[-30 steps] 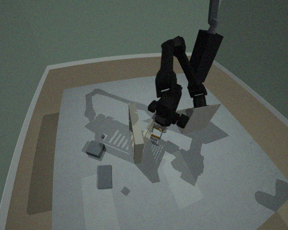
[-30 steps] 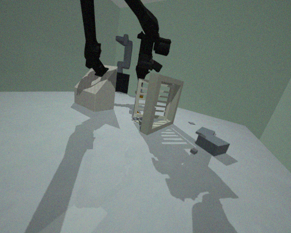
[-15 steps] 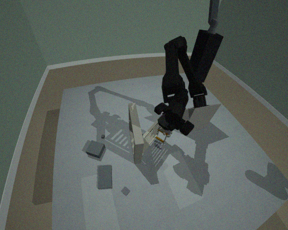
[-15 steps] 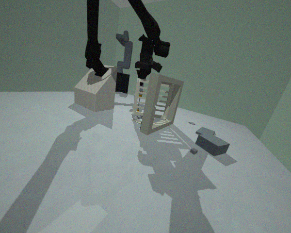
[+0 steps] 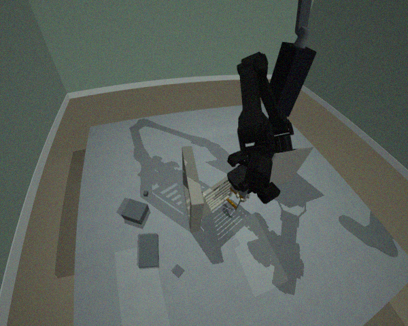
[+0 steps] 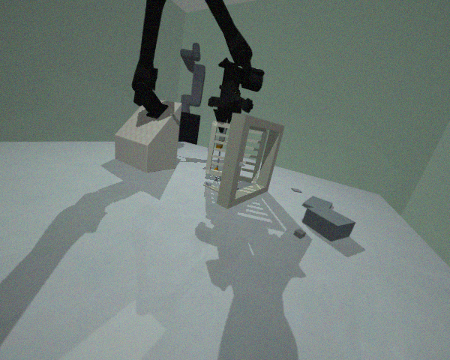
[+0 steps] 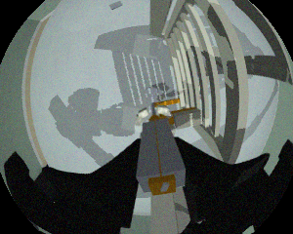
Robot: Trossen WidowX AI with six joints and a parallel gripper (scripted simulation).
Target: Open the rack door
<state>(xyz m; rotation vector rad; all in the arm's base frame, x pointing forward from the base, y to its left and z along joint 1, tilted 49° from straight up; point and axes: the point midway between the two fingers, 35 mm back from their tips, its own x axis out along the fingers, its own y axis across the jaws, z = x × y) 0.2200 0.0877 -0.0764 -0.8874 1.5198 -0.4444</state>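
Apparently the fingers are clamped on the handle (image 7: 153,112); the slatted door (image 5: 216,196) (image 6: 211,148) (image 7: 241,97) looks light, best led from there.

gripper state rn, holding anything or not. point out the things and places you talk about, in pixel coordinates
Gripper (image 5: 240,197) (image 6: 221,130) (image 7: 157,142): closed on the rack door's upright handle (image 5: 231,203) (image 6: 219,146).

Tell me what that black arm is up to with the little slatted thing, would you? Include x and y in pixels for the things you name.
A single robot arm has its gripper (image 5: 244,197) (image 6: 221,130) (image 7: 157,142) closed on the upright handle of a slatted rack door (image 5: 216,197) (image 6: 208,154) (image 7: 202,63). The door stands partly open, swung out from its upright frame (image 5: 196,196) (image 6: 232,166). The job is to swing it wide and then let go. Whether it is open far enough, I can't tell. Some grey blocks (image 5: 147,250) (image 6: 328,224) sit on the table beyond the frame.
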